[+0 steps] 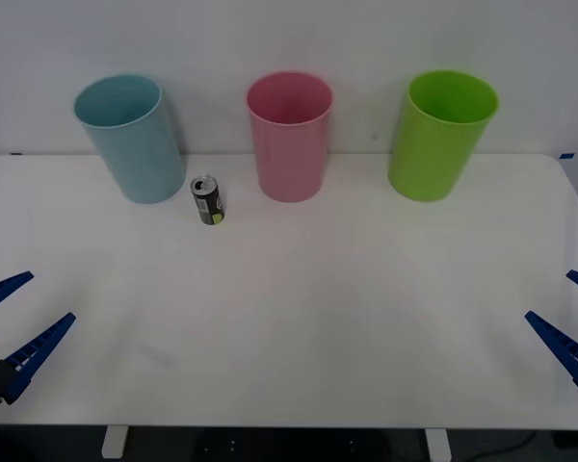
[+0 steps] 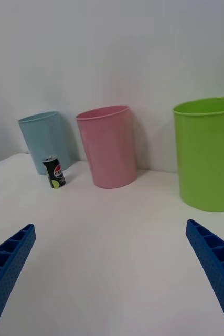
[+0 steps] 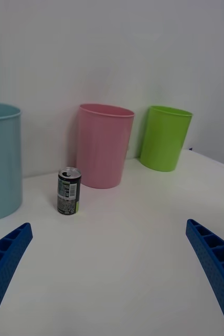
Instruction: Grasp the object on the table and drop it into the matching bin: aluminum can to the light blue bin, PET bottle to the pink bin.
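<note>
While both arms wait low at near table [image 1: 289, 346] corners, left gripper [image 1: 14, 332] and right gripper [image 1: 570, 322] spread wide, holding nothing. Farther back, can [image 1: 208, 200] upright between blue bin [image 1: 130, 140] and pink bin [image 1: 290, 137], nearer blue, touching neither.

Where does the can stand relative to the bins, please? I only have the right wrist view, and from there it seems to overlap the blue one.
Observer: In the front view the aluminum can stands upright on the table, in front of the gap between the light blue bin and the pink bin, nearer the blue one, apart from both.
Operator: Which gripper is nearer?
Observer: The left gripper, open at the table's near left edge; the right gripper is open at the near right edge.
Operator: Is the tab end open?
Observer: The left wrist view shows a dark opening in its silver top.
</note>
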